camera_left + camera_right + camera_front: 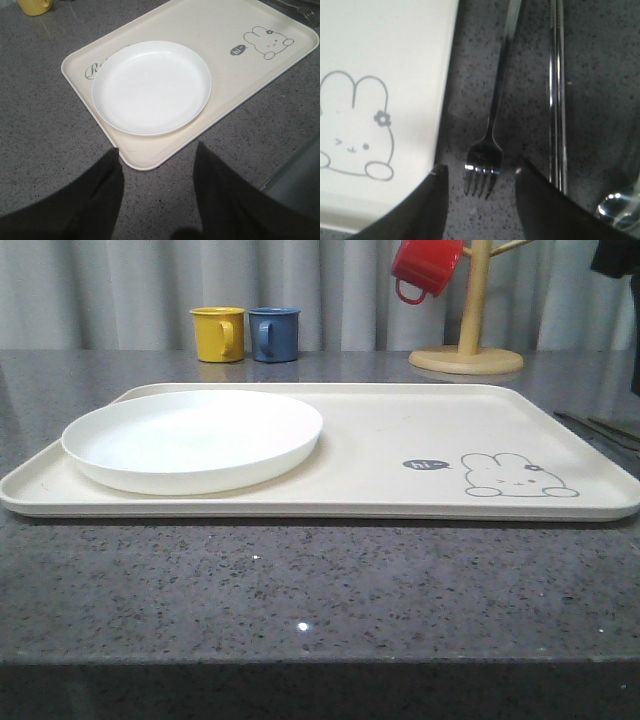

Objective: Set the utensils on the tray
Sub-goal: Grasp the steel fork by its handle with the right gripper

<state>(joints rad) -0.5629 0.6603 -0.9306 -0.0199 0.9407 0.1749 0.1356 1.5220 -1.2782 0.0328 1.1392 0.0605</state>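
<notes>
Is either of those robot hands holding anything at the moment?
No. The right end effector is open, its fingers either side of the fork tines on the counter, not gripping. The left end effector is open above the tray edge.

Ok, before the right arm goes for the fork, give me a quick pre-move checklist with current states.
1. Right gripper open, nothing between its fingers: ok.
2. Right gripper lined up with the fork: ok, the tines lie between the fingers in the right wrist view.
3. Fork clear of the chopsticks and the tray edge: ok, bare counter on both sides.
4. Free room on the tray: ok, the plate takes the left half and the rabbit side is bare.
5. Left gripper out of the way: ok, open, near the tray corner.
6. Gripper height above the fork: several centimetres.
</notes>
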